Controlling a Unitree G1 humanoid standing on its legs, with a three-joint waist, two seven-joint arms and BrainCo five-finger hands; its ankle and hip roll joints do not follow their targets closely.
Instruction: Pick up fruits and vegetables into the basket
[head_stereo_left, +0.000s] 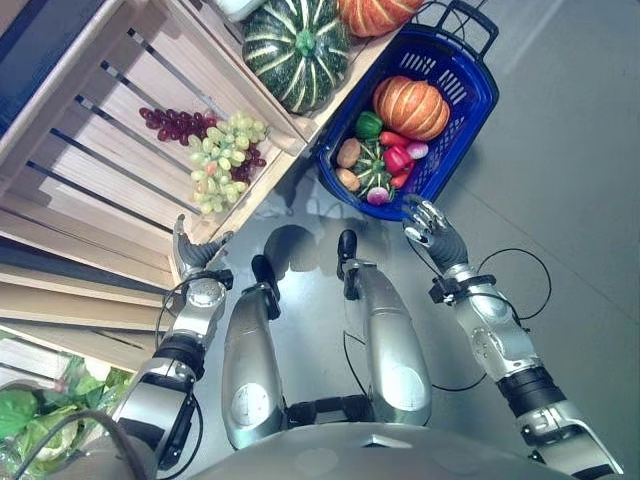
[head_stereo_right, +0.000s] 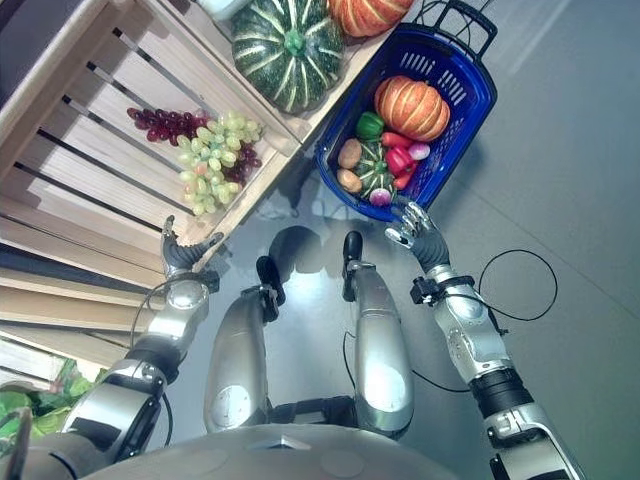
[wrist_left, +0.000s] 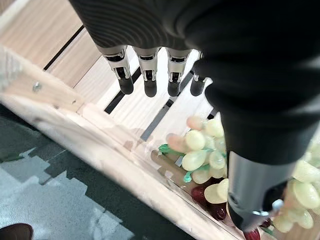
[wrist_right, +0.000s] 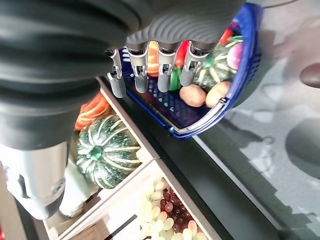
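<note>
Left eye view shows the wooden crate (head_stereo_left: 120, 150) in the upper left of the frame, and inside it lie the green grapes (head_stereo_left: 225, 160) with the purple grapes (head_stereo_left: 175, 123) touching them on the far side. The two bunches together make a long shape that runs from the upper left toward the lower right of the crate, ending close to its front edge. The left hand (head_stereo_left: 195, 255) is at the centre left of the frame, just at that front edge, and the grapes lie directly ahead of its fingers, up and a little to the right in the picture. In the left wrist view its fingers (wrist_left: 147, 75) are straight and spread over the slats, holding nothing.

The blue basket (head_stereo_left: 470, 110) stands at the upper right, already with an orange pumpkin (head_stereo_left: 412, 107) and small vegetables in it. The right hand (head_stereo_left: 430, 225) hangs just below the near rim of the basket, fingers relaxed and empty. A big green striped squash (head_stereo_left: 297, 50) sits at the top centre, between crate and basket.

I judge the left hand is clearly the nearer one for the grapes; it needs to reach forward over the edge.
</note>
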